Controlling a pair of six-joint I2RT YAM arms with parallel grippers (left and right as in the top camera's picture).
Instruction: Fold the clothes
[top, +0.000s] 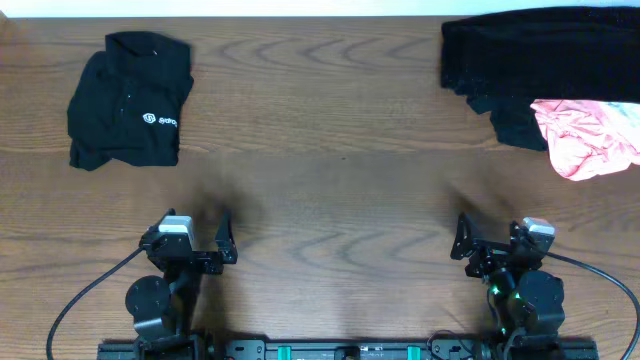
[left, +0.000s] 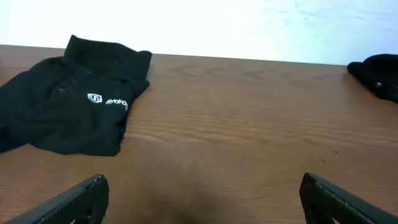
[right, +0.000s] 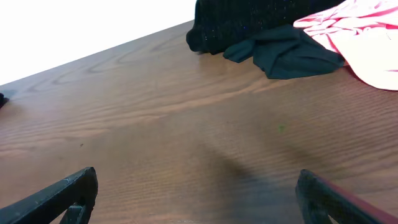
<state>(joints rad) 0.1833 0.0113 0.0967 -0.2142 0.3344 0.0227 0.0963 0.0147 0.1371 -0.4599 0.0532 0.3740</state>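
Your left gripper (top: 188, 242) sits well above the brown wood-grain table (top: 330, 170), near the front edge and left of centre. Its jaws are spread wide with nothing between them, and its wrist view shows only bare wood between the two dark fingers (left: 84, 198). Your right gripper (top: 492, 247) sits likewise near the front edge, right of centre, jaws spread wide and empty. Its own wrist view gives bare wood between the fingers too. The two grippers are well apart from each other and from all the fabric. The clothes lie in three lots. One: a black soft garment with a small white logo (top: 130, 100), a compact bundle at the far left of the table, collar end toward the far edge, logo facing up. It lies well ahead of your left gripper and slightly to its left. Two: a loose heap of faintly speckled black fabric (top: 530, 65) at the far right corner, running off the right edge of the overhead view, with a smoother black fold trailing toward the front. Three: a crumpled pink and white garment (top: 590, 135) touching the heap's near side, also cut off by the right edge of that view. The heap and the pink piece lie well ahead of your right gripper and to its right. You cannot tell whether the heap is one garment or several.
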